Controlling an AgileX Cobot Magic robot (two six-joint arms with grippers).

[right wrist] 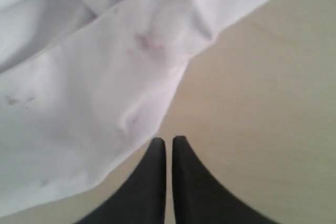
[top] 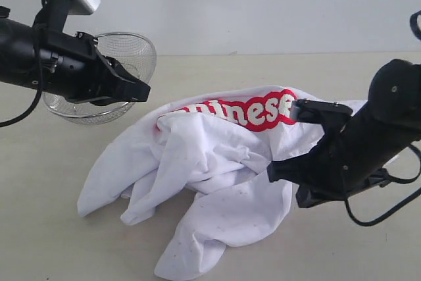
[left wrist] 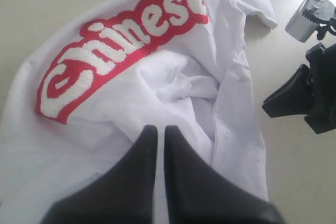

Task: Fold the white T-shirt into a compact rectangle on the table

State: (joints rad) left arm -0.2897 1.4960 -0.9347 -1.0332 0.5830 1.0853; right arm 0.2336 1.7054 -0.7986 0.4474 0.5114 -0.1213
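Room lies open on the table (top: 52,241) round the crumpled white T-shirt (top: 217,162). The right gripper (right wrist: 169,140), fingers together, sits just beside its hem; the left gripper (left wrist: 159,128), fingers together, hangs above by the mesh basket (top: 131,54).

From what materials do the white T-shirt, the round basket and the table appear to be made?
The white T-shirt looks like soft knit fabric, likely cotton, matte; it crumples into loose folds. The basket seems to be fine metal wire mesh, slightly shiny; one sees through it. The table has a smooth, matte, pale beige surface, perhaps laminate; its exact material stays unclear.
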